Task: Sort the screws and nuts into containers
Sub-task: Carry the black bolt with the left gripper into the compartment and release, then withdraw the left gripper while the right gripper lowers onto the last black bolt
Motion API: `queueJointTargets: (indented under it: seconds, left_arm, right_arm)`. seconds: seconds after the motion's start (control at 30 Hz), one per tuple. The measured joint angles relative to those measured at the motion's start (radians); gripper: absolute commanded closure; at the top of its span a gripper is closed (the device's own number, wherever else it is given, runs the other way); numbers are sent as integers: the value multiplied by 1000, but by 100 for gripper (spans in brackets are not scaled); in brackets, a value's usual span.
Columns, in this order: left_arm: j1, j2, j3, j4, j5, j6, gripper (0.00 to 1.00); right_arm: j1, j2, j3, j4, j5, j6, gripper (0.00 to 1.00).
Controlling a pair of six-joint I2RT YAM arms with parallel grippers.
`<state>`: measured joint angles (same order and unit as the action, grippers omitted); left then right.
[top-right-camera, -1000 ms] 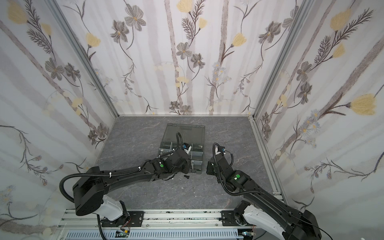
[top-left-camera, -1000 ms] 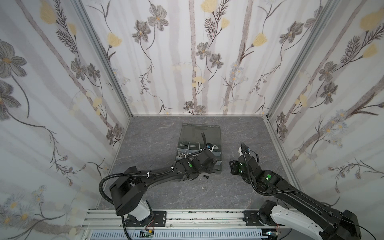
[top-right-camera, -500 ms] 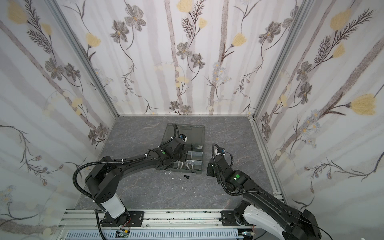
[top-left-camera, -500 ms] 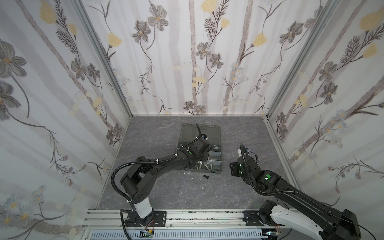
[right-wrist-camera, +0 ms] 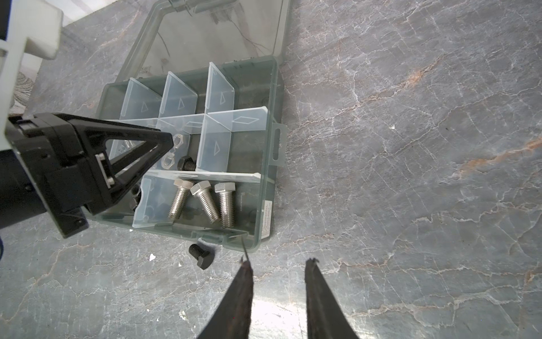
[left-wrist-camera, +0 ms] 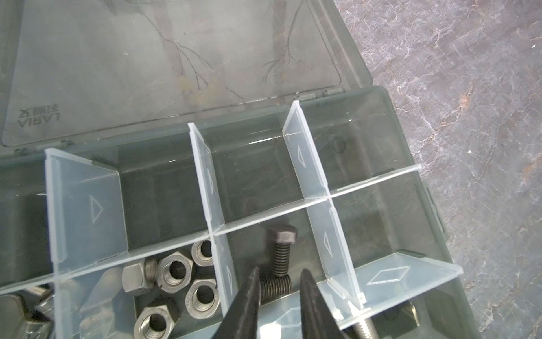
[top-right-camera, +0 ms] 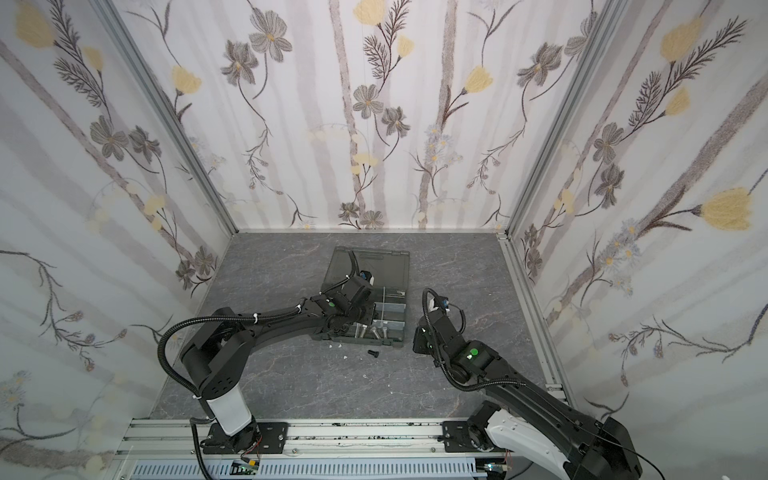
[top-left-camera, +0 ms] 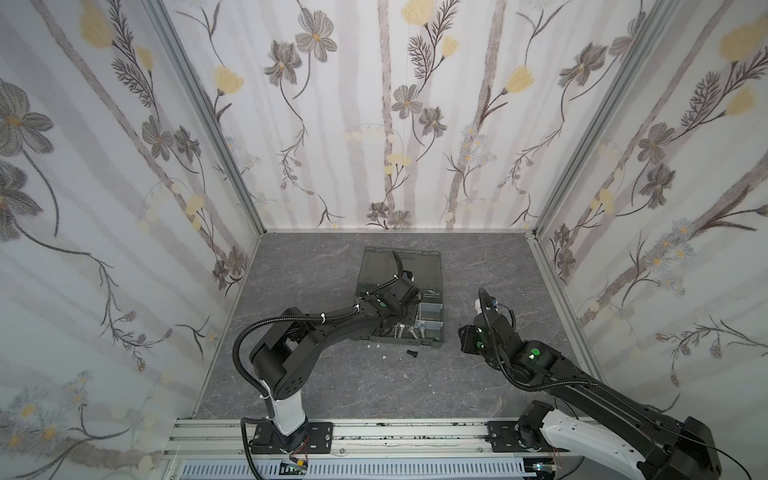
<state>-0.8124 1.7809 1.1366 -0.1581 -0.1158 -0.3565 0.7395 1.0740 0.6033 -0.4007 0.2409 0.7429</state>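
Your left gripper (left-wrist-camera: 280,270) hangs over the organiser case (top-left-camera: 432,343), its claw narrowly parted above a black screw (left-wrist-camera: 275,286) lying in the compartment just beyond the near row of silver screws (right-wrist-camera: 202,204), with nuts (left-wrist-camera: 187,281) in the cell beside it. I judge this is the drop-off. Your right gripper (right-wrist-camera: 279,261) hovers slightly open and empty off the case's near right corner. Next, bring the right over and take the loose black screw (top-left-camera: 412,353) on the table (right-wrist-camera: 410,146) just near the case, pinching low across its shaft.
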Motion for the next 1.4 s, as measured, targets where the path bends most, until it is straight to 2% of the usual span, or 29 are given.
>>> queueJointTargets:
  seconds: [0.43, 0.63, 0.83, 1.0, 1.4]
  left_arm:
    - [22, -103, -85, 4, 5, -74, 70]
    - [27, -207, -142, 4, 7, -122, 70]
    - [29, -324, -225, 6, -5, -183, 70]
    - [35, -413, -329, 6, -19, -236, 70]
    - [61, -647, -515, 6, -40, -307, 68]
  right_arm:
    - [0, 17, -19, 6, -11, -19, 68]
    - [7, 53, -21, 16, -54, -19, 68]
    - [60, 98, -37, 51, -77, 1, 68]
    - [145, 182, -27, 88, -87, 28, 68]
    - [259, 467, 108, 151, -93, 68, 69]
